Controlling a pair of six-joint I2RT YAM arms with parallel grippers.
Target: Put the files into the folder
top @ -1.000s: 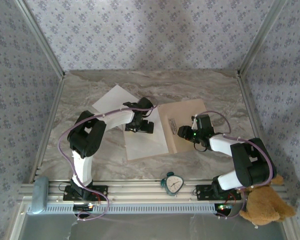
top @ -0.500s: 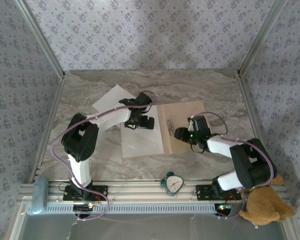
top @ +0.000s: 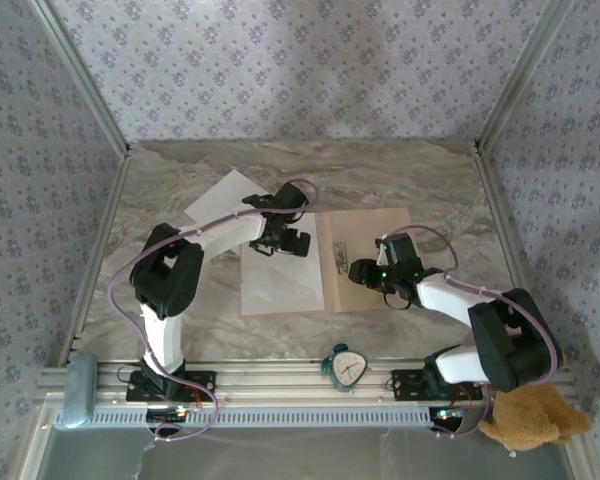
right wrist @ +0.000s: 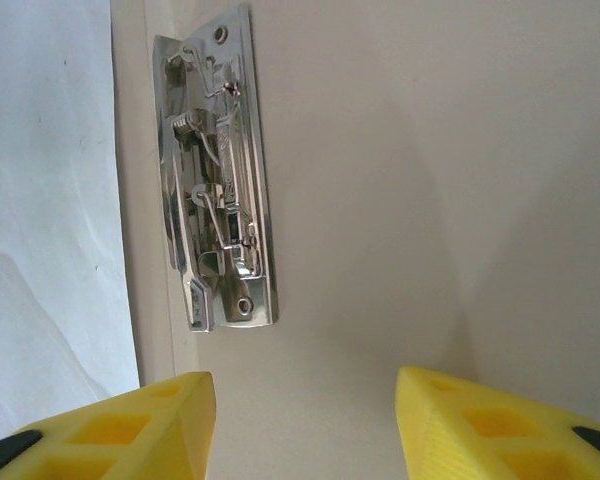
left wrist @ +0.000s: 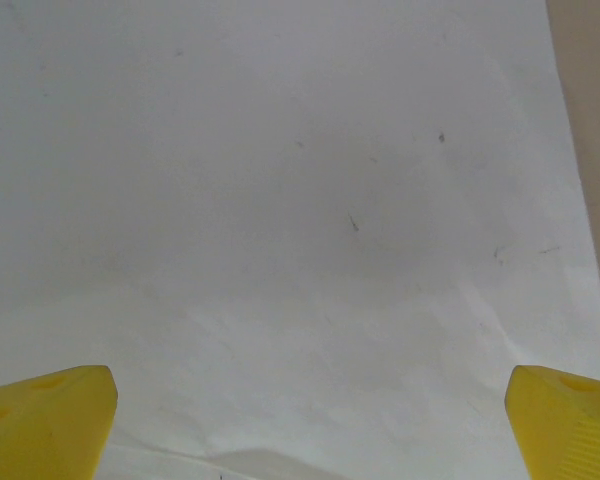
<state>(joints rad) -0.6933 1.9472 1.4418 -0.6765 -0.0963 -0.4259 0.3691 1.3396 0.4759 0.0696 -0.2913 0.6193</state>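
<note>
The tabletop is walled by patterned panels on its left, far and right edges, with the arm rail along the near edge. The folder lies flat right of centre, tan inside face up, its metal clip along its left side. Bare marble lies between it and the far and right edges.

One white sheet lies at the centre, its right edge along the folder's clip side. I cannot tell whether a folder cover lies beneath it. The second sheet lies tilted toward the far-left corner, its near part hidden under the left arm.

The left end effector hangs over the central sheet's far part, fingers spread wide with nothing between them. The right end effector hangs over the tan face just right of the clip, fingers apart and empty.

A small clock sits at the near edge between the arm bases, and a teddy bear at the near-right corner.
</note>
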